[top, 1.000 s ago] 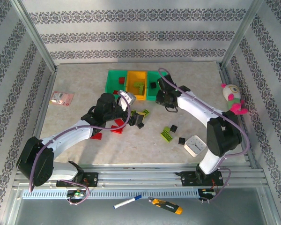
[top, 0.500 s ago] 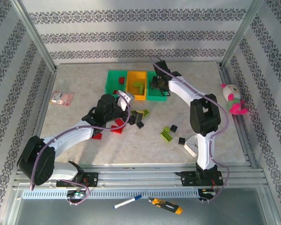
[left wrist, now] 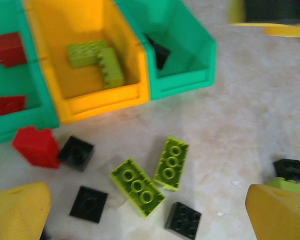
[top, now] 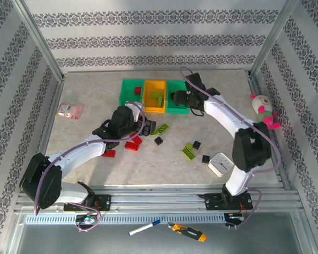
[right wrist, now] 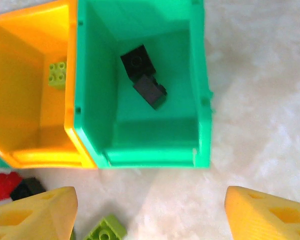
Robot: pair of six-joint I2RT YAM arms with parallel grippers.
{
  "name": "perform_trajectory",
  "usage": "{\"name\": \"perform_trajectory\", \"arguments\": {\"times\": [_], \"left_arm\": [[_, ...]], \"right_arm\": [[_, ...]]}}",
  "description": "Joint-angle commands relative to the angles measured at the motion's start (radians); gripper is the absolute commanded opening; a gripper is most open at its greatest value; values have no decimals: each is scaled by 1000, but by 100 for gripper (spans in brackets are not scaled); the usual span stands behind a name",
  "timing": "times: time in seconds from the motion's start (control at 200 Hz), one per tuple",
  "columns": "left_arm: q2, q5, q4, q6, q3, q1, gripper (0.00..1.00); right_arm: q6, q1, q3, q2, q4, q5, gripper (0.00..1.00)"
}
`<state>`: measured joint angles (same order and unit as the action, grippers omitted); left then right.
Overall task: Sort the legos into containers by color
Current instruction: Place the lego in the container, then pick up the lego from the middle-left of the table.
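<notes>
Scattered across the bench [top: 79, 95], nearest the arms: loose legos [left wrist: 137, 187] in red, lime and black. Above them, left claw [left wrist: 147, 195], spread wide and empty. Farther back, right claw [right wrist: 150, 200], also wide and empty, at the right green bin of the containers [right wrist: 202, 100], two black bricks [right wrist: 145, 77] inside. Lime bricks [left wrist: 97, 60] in the orange middle bin, red bricks [left wrist: 7, 47] in the left.

The right pincer [top: 176, 98] is hanging right over the end green bin [top: 173, 109] of the containers [top: 128, 98]. The left pincer [top: 142, 128] is hovering high over the loose legos [top: 131, 145] mid-surface [top: 85, 132], with red ones lying beside it and lime and black ones trailing off toward the timer [top: 221, 164]. Red bits are showing in the other green bin, lime in the orange one. The card [top: 70, 110] is lying off to the left.
</notes>
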<state>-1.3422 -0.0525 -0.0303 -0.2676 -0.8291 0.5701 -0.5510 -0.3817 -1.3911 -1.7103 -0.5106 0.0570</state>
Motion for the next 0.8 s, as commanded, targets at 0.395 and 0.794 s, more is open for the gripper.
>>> {"name": "perform_trajectory", "arguments": {"times": [0.395,0.794], "left_arm": [[-1,265,510,-339,-64,-164,99],[-238,124,598,-206,-173,-345,99]], "right_arm": [[66,-148,239,204,95,-147,90],[102,-183,143,116,89,-194,91]]}}
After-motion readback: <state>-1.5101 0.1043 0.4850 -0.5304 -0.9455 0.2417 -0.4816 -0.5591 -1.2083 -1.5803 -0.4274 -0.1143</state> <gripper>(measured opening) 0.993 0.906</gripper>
